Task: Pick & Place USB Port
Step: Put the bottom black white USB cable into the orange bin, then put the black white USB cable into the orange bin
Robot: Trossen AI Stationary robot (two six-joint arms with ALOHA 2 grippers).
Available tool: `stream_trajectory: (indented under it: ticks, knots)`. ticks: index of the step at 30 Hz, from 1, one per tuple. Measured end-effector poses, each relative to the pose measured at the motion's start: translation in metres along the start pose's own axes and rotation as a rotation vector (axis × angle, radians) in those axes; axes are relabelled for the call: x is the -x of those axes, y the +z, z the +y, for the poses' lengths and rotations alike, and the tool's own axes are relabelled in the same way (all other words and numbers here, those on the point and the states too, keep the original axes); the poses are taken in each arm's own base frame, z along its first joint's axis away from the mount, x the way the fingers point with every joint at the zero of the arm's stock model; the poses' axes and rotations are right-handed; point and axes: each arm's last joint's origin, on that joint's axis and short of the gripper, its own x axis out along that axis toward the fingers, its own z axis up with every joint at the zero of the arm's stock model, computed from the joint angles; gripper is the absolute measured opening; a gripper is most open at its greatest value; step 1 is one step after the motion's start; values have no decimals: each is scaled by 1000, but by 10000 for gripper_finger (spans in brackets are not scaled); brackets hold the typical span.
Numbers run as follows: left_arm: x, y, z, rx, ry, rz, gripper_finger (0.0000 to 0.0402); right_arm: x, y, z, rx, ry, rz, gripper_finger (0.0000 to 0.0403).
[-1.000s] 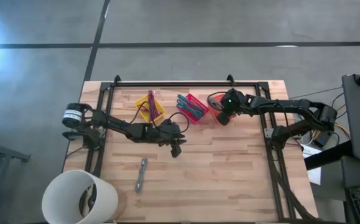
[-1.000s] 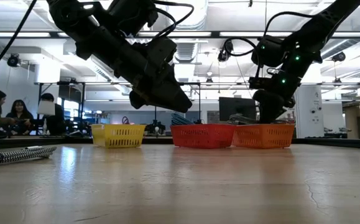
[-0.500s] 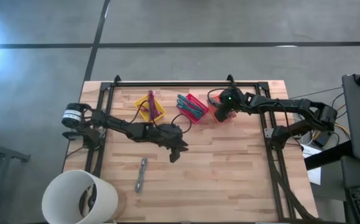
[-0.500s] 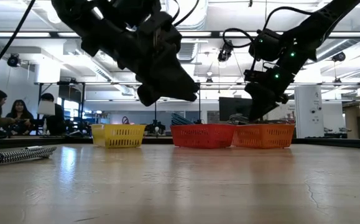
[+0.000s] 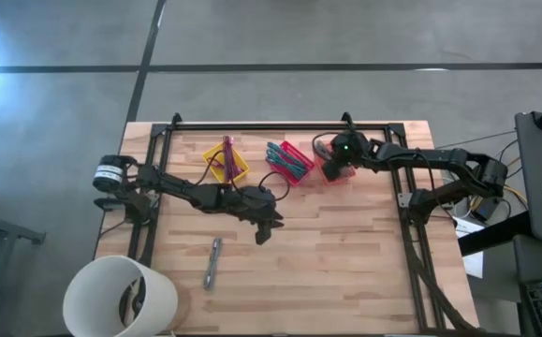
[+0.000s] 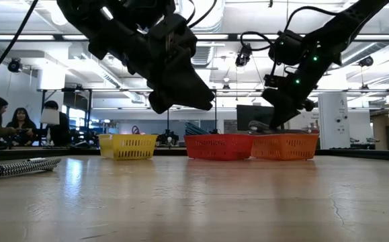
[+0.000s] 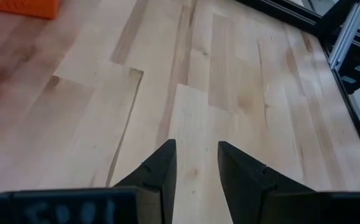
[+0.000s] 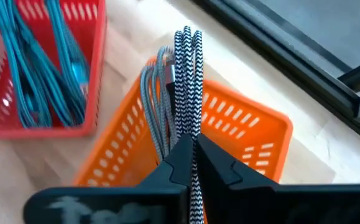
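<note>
My right gripper (image 8: 192, 142) is shut on a black-and-white braided USB cable (image 8: 187, 74) above the orange basket (image 8: 254, 130), which also holds grey cables (image 8: 152, 93). In the high view that gripper (image 5: 332, 170) hangs over the orange basket (image 5: 325, 175) at the table's far side. My left gripper (image 7: 196, 152) is open and holds nothing, hovering over bare wood near the table's middle (image 5: 265, 228). A second braided cable (image 5: 212, 262) lies flat on the table, nearer the near edge. My right gripper pinches the folded braided cable between its two fingers, on the doubled strands (image 8: 188, 121) just short of the looped end (image 8: 186, 36). The fingers slant down from above and lie along the strands. The loop sticks out past the fingertips over the basket's inside, lifted.
A yellow basket (image 5: 226, 161) and a red basket with blue cables (image 5: 289, 161) stand in a row beside the orange one. A white bucket (image 5: 121, 298) sits off the near left corner. Black frame rails (image 5: 280, 124) edge the table. People sit in the room behind (image 6: 6, 121).
My right gripper, now shut on the cable, has shifted a little toward the table's left and far edge and risen slightly over the orange basket. My left gripper has risen a little above the table's middle in the first half second, then held still.
</note>
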Motion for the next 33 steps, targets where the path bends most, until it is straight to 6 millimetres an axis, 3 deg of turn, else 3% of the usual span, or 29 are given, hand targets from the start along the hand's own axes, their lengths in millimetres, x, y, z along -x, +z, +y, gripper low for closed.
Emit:
stream_trajectory:
  ticks: [7, 17, 27, 33]
  knots:
    - [0, -2, 1, 0, 9, 15, 110, 1, 2, 0, -111, 4, -17, 11]
    - [0, -3, 2, 0, 23, 30, 110, -8, -12, -1, -92, -26, 31, 14]
    - [0, -3, 2, 1, 23, 29, 110, -7, -11, -1, -31, -36, 28, 59]
    - [7, 0, 0, 48, 27, 34, 110, 7, 8, 0, -45, -4, -49, 86]
